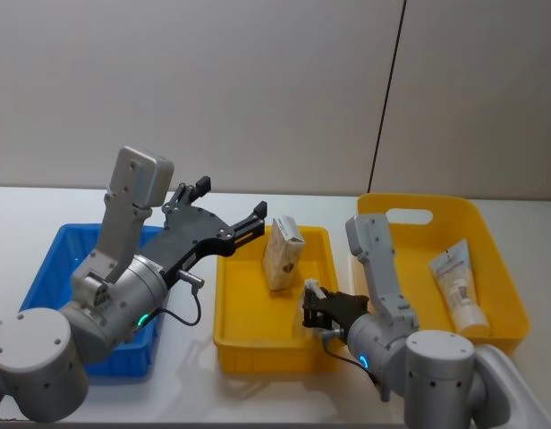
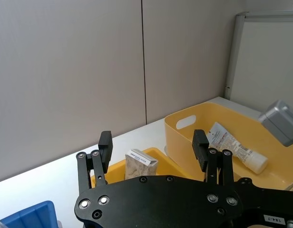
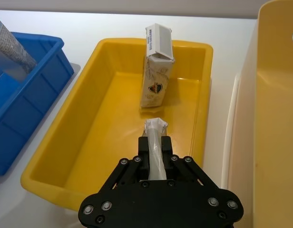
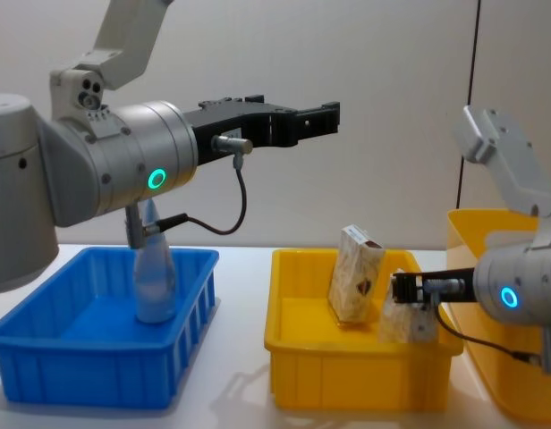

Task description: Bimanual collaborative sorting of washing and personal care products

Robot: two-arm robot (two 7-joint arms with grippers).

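Left arm hides the blue bin's (image 1: 45, 268) inside in the head view. The right gripper (image 3: 155, 137) covers part of its held carton (image 3: 155, 127). The tube's (image 2: 238, 149) print is too small to read.

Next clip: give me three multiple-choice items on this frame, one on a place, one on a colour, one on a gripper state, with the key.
1. Where does the squeeze tube lie?
A. blue bin
B. large yellow tub
C. on the table

2. What colour is the bin holding the upright carton?
A. yellow
B. blue
C. white

3. How is the left gripper?
A. shut on a carton
B. shut on a bottle
C. open, holding nothing

Key: 1 B, the tube rests inside the large yellow tub at the robot's right. 2 A, the carton stands in the small yellow bin. 3 C, its fingers are spread in the air, while the right gripper grips a second carton.
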